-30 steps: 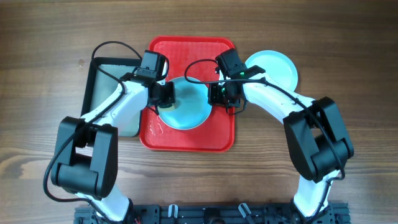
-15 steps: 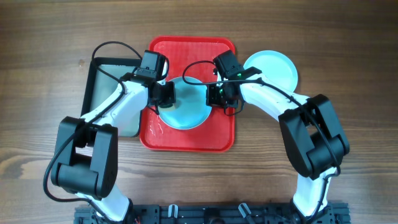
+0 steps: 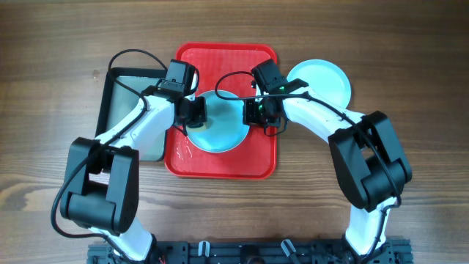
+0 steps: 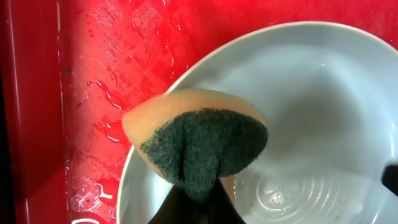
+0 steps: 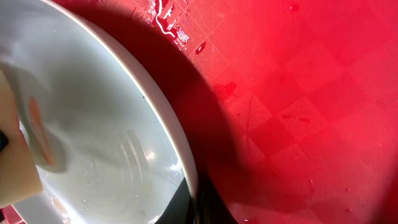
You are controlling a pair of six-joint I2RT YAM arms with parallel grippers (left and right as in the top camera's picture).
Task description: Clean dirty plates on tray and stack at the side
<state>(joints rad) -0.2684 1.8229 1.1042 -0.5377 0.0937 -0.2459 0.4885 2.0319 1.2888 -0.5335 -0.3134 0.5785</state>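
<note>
A light teal plate [image 3: 218,123] lies on the red tray [image 3: 220,165], wet inside. My left gripper [image 3: 195,111] is shut on a sponge [image 4: 196,140], yellow with a dark green scouring side, held over the plate's left rim [image 4: 155,93]. My right gripper [image 3: 256,111] is shut on the plate's right rim [image 5: 177,134], fingers either side of the edge. The sponge also shows at the left of the right wrist view [image 5: 18,155]. Another teal plate [image 3: 322,81] lies on the table right of the tray.
A smaller black-rimmed grey tray [image 3: 132,81] lies left of the red tray, partly under my left arm. Water drops lie on the red tray [image 4: 99,93]. Wooden table all around.
My right gripper shut on the plate's rim a moment ago and has held still since. The left arm and the plate have not moved.
</note>
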